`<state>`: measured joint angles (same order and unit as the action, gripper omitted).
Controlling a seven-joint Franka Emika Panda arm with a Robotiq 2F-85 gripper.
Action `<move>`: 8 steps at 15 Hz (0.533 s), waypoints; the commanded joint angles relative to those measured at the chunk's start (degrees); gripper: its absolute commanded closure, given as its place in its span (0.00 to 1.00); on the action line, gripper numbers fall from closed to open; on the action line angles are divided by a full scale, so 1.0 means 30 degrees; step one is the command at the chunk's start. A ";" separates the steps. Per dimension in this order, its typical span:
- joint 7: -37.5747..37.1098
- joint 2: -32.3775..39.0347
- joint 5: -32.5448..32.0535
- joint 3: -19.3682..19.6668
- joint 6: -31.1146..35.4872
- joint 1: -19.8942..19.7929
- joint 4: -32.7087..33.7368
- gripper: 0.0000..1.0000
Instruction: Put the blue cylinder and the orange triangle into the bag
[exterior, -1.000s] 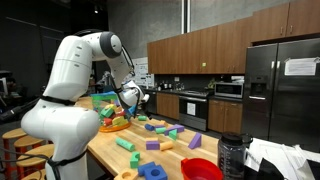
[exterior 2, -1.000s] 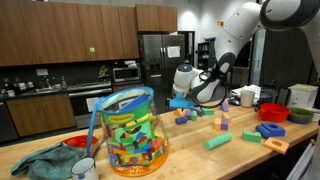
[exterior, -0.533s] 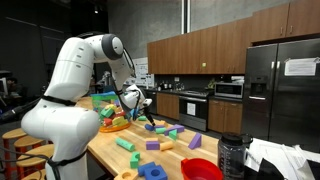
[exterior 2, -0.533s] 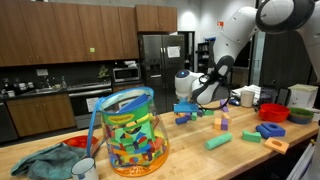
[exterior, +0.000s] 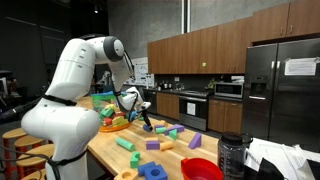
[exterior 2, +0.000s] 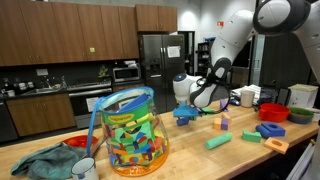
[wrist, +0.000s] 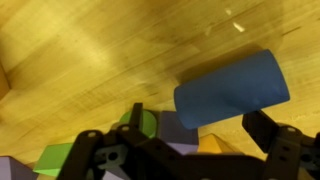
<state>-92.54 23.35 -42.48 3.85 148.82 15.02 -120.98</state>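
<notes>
One blue cylinder (wrist: pixel 232 88) under a wide-open gripper (wrist: pixel 185 140).
Counted in the wrist view: one cylinder, lying on its side on the table (wrist: pixel 80 60), with one green block (wrist: pixel 138 122) and one purple block (wrist: pixel 178 130) just beside it; in an exterior view one bag (exterior 2: pixel 133 135) stands well apart from it. The orange triangle shows beside the purple block. The jaws stand wide and grip nothing. To grasp well, I judge the fingers (wrist: pixel 285 150) should come down across the cylinder's round sides, clear of the neighbour blocks.

No text, brand or number legible anywhere. White sheet (exterior: pixel 298 67) on the steel fridge door (exterior: pixel 265 100), far right, carries print (too small and blurred to read).
</notes>
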 commanded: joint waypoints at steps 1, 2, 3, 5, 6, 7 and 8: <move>0.0322 0.0077 0.0791 -0.0440 -0.0267 0.0047 -0.0004 0.00; 0.0381 0.0064 0.0967 -0.0545 -0.0269 0.0120 -0.0095 0.00; 0.0390 0.0016 0.1044 -0.0629 -0.0280 0.0212 -0.0226 0.00; 0.0422 0.0015 0.1196 -0.0795 -0.0399 0.0380 -0.0328 0.00; 0.0461 0.0009 0.1254 -0.0860 -0.0466 0.0439 -0.0346 0.00; 0.0484 -0.0005 0.1257 -0.0901 -0.0518 0.0483 -0.0402 0.25; 0.0492 0.0051 0.1276 -0.0967 -0.0505 0.0518 -0.0364 0.26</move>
<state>-92.45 23.99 -40.17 1.24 148.15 16.20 -121.56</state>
